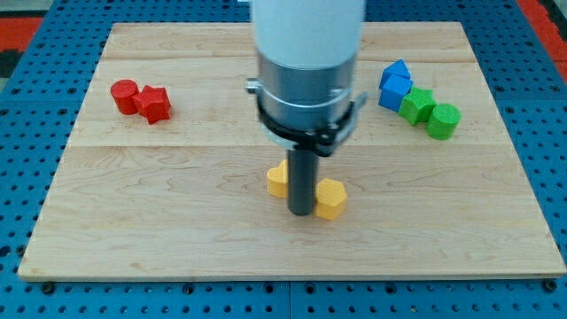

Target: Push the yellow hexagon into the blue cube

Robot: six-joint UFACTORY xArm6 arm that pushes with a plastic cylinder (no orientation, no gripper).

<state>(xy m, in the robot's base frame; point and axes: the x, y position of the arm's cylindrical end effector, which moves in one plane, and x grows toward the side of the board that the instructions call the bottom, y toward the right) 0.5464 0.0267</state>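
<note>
The yellow hexagon (331,199) lies on the wooden board just below its middle. My tip (301,213) stands right against its left side. A second yellow block (278,180) lies just left of and behind the rod, partly hidden by it. The blue cube (394,91) sits at the board's upper right, with another blue block (396,73) touching it from above. The hexagon is far from the blue cube, down and to its left.
Two green blocks (416,105) (443,120) sit right of the blue cube, touching in a row. A red cylinder (125,96) and a red block (154,104) sit together at upper left. The board (177,221) rests on a blue pegboard.
</note>
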